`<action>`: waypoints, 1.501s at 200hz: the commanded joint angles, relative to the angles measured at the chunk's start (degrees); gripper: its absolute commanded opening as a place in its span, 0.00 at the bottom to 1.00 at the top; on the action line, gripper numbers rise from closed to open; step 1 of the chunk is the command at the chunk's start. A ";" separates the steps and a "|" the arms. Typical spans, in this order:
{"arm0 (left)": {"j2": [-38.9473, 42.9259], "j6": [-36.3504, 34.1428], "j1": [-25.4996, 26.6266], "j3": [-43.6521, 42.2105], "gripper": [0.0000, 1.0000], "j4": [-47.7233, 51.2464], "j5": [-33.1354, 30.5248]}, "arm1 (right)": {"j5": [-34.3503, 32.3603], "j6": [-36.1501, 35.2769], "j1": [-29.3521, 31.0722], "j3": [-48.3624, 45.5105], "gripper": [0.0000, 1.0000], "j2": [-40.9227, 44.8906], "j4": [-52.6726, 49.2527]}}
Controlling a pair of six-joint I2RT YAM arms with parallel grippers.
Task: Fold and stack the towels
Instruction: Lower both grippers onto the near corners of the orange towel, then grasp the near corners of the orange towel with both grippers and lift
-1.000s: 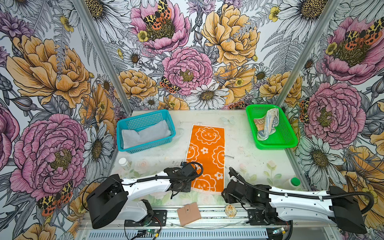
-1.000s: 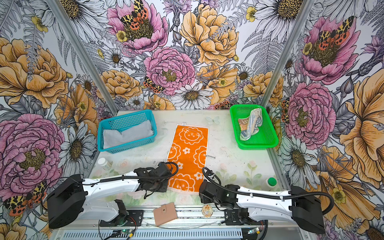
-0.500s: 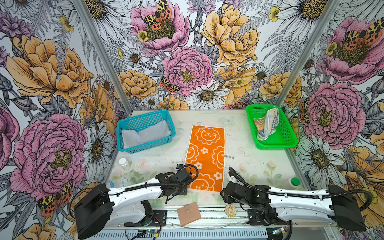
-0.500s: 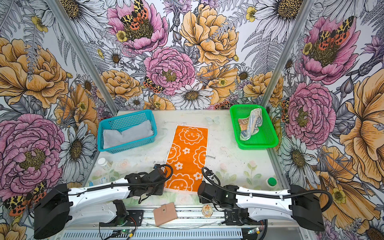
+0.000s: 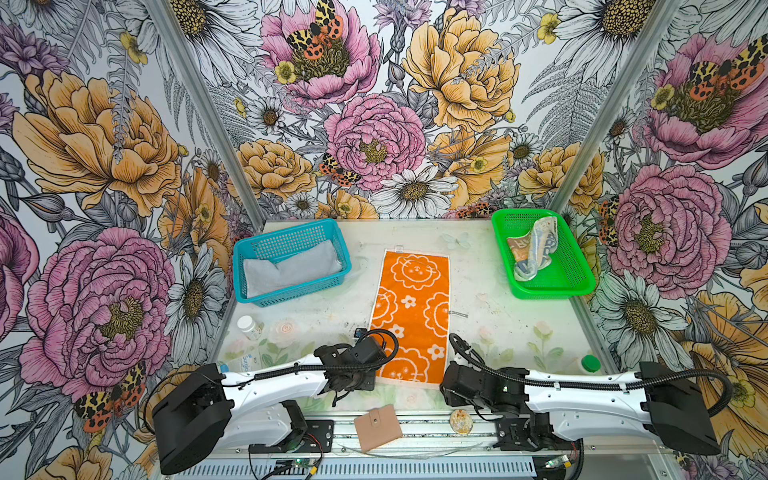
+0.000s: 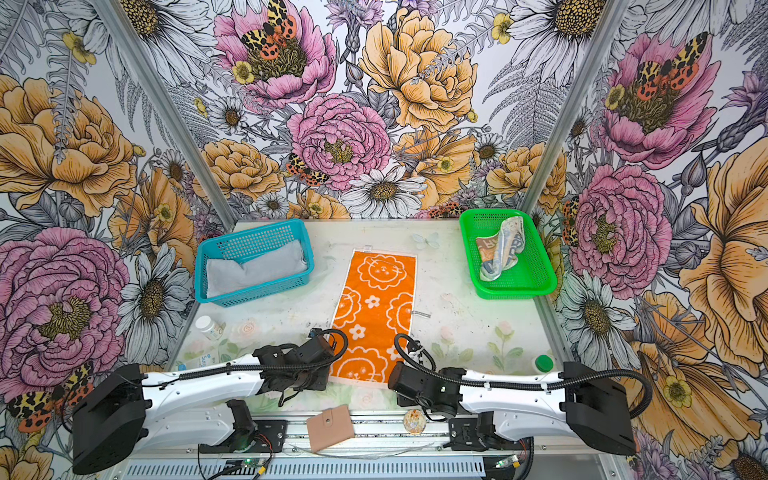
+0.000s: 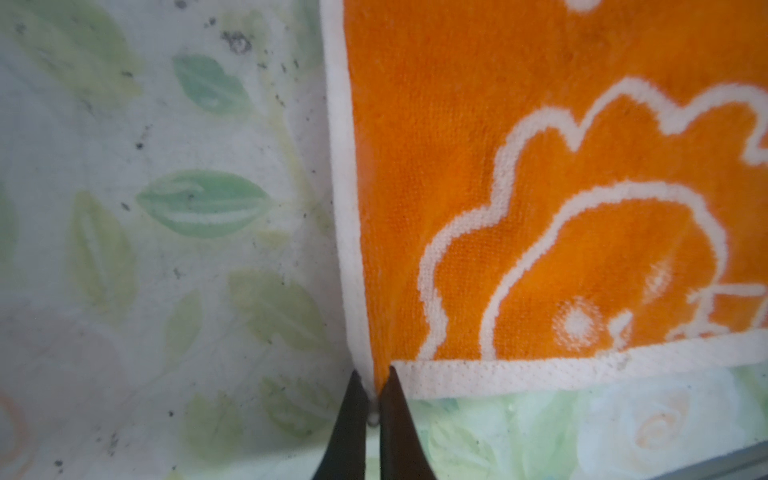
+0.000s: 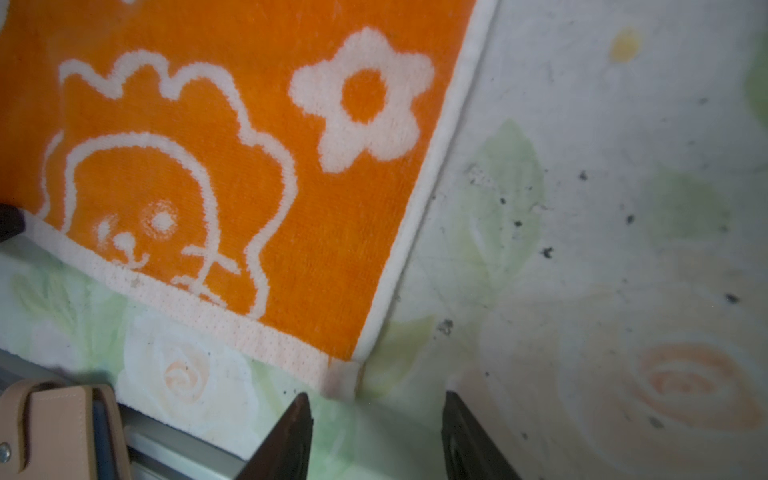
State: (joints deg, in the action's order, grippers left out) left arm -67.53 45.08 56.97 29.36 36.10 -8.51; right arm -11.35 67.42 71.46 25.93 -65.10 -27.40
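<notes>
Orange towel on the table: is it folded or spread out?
Spread out. The orange towel lies flat in one layer, its full pattern showing.

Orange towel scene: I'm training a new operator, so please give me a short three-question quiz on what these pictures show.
1. True or false: the left gripper is shut on a near corner of the orange towel.
2. The grey towel lies in: A. a blue basket; B. a red bucket; C. a cardboard box.
3. Fill in: the right gripper, by the orange towel's other near corner, has its jaws ____.
Key: 1 true; 2 A; 3 open.
</notes>
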 commanded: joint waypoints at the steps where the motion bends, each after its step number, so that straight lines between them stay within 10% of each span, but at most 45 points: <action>1: -0.83 -0.46 0.54 1.48 0.04 -0.22 0.04 | -0.89 -1.42 0.17 3.24 0.50 -2.53 0.42; 57: -0.41 -0.44 0.69 1.61 0.04 -0.18 -0.01 | 0.72 -1.44 -0.36 4.74 0.00 -6.14 0.41; 244: 15.75 -0.26 13.79 6.98 0.00 8.79 -2.70 | -1.06 -5.16 2.38 6.34 0.00 23.40 -13.87; 300: 13.80 -7.23 3.25 14.69 0.00 8.96 -4.47 | -3.97 -15.92 -6.00 16.15 0.00 16.08 -14.55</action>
State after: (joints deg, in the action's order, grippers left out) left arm -52.05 42.37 66.17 40.80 45.21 -12.05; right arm -13.30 58.65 69.93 37.78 -45.23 -40.53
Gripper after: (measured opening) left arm 0.076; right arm 0.043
